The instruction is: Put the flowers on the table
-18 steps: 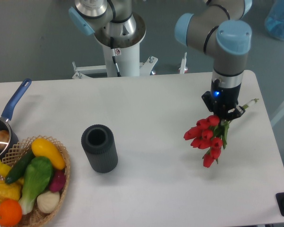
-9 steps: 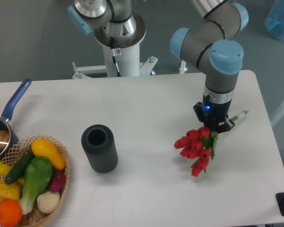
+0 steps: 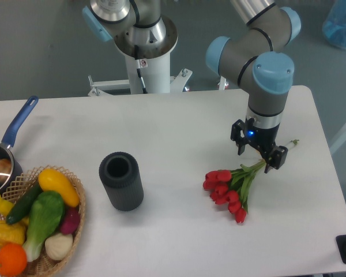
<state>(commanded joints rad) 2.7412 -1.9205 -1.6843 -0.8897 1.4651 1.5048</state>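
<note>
My gripper (image 3: 258, 154) hangs above the right half of the table (image 3: 179, 127) with its two fingers (image 3: 275, 158) spread apart and nothing clasped between them, a small blue light glowing on the wrist just above. The flowers (image 3: 228, 187) lie flat on the white tabletop at about seven o'clock from my fingers, red buds bunched at the near-left end, green stems running back up toward two o'clock and passing just under my fingertips; one pale stem tip pokes out beyond the gripper at three o'clock. Whether a finger grazes the stems, I cannot tell from this angle. The bouquet casts a soft shadow directly beneath itself, resting on the surface.

Well apart, at nine o'clock from the tulips, a dark cylinder (image 3: 121, 180) stands upright with its open mouth facing up. Farther out, at the table's near-left corner, a wicker basket (image 3: 75, 222) holds colourful fruit and vegetables, among them a yellow squash, a green bok choy and an orange. Just beside it at eleven o'clock sits a pan with a blue handle (image 3: 18, 123) angled toward the back edge. Behind the table rises a white pedestal (image 3: 150, 63).
</note>
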